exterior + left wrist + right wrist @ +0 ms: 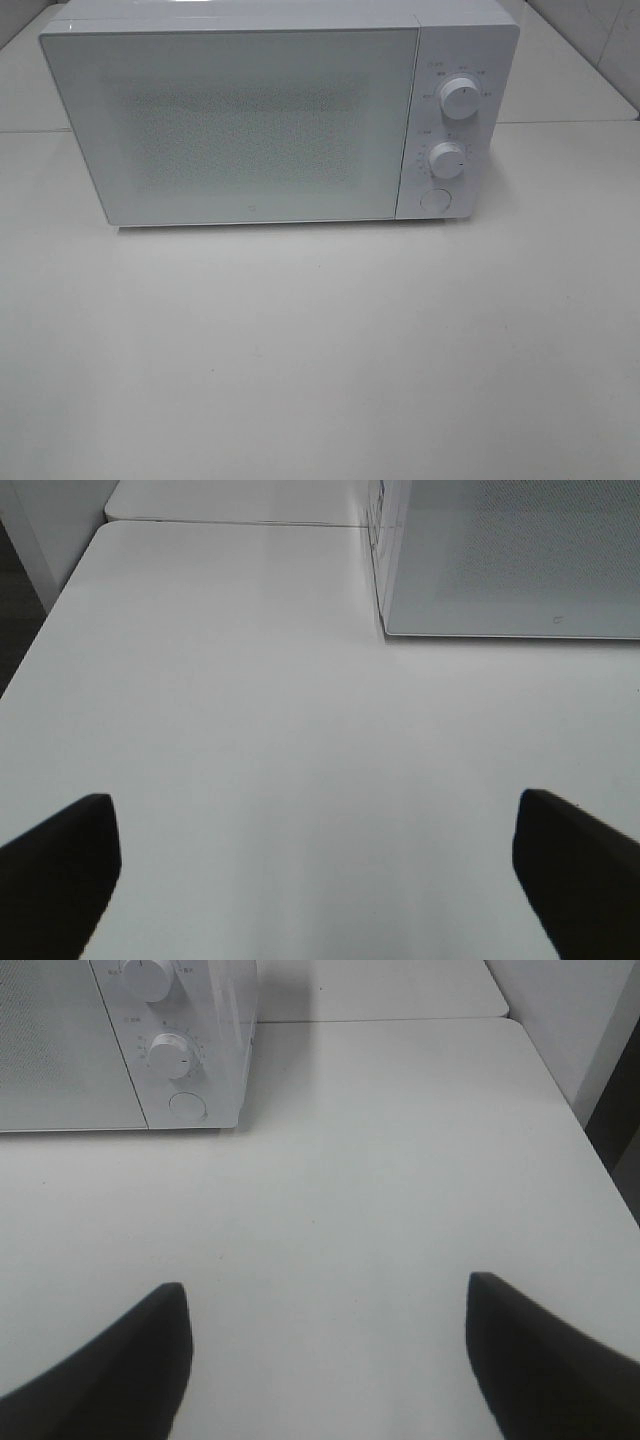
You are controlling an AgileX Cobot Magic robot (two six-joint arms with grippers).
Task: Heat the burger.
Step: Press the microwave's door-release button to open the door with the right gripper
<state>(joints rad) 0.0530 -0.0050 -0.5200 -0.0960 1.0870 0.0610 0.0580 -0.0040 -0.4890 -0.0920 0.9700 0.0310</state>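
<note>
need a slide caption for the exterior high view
Closed white microwave, its control panel on the right, standing at the back of a white table.

Microwave on table, seemingly toward rear

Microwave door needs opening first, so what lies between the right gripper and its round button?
Only bare table: the right wrist view shows nothing on the stretch from the right gripper to the round button on the microwave.

A white microwave, door shut, stands on a white table.
</note>
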